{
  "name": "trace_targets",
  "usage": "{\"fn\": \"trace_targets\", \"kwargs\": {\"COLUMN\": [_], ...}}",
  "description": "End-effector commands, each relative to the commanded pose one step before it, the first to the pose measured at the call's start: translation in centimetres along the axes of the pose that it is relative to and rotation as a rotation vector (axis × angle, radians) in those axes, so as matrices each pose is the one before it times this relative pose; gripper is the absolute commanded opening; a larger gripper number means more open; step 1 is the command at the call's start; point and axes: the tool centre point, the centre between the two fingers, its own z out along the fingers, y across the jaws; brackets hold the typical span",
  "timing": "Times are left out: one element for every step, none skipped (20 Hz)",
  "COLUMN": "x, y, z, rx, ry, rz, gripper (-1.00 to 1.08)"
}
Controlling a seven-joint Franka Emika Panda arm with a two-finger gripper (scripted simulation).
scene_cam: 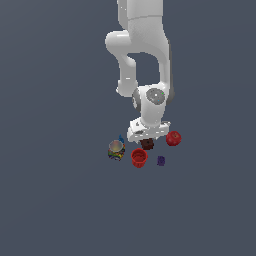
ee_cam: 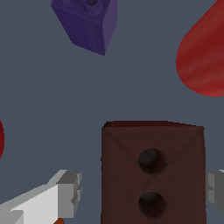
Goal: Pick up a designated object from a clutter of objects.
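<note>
The designated object, a dark reddish-brown block with two dark holes on its face, lies in the middle of the clutter. My gripper has come down over it and is open. One grey fingertip stands a little off one side of the block. The other fingertip is almost against the opposite side. Around the block are a red cup, a multicoloured can, a tiny purple piece and a red apple-like ball.
The white arm hangs over the clutter from the exterior view's top and hides what lies behind the hand. A small blue tip shows behind the can. The plain dark grey floor surrounds the group.
</note>
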Motion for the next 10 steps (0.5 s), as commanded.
{"fn": "trace_targets", "kwargs": {"x": [0.023,0.004,0.003,0.002,0.001,0.000,0.000,0.000,0.000,0.000], "y": [-0.012,0.001,0.001,0.001,0.000,0.000,0.000,0.000,0.000,0.000], "z": [0.713,0.172,0.122,0.073,0.024,0.000,0.000,0.000,0.000,0.000], "rx": [-0.00008,0.00000,0.00000,0.00000,0.00000,0.00000,0.00000,0.00000,0.00000,0.00000], "ry": [0.00105,0.00000,0.00000,0.00000,0.00000,0.00000,0.00000,0.00000,0.00000,0.00000], "rz": [-0.00035,0.00000,0.00000,0.00000,0.00000,0.00000,0.00000,0.00000,0.00000,0.00000], "gripper": [1.00,1.00,1.00,1.00,1.00,-1.00,-1.00,-1.00,-1.00,-1.00]}}
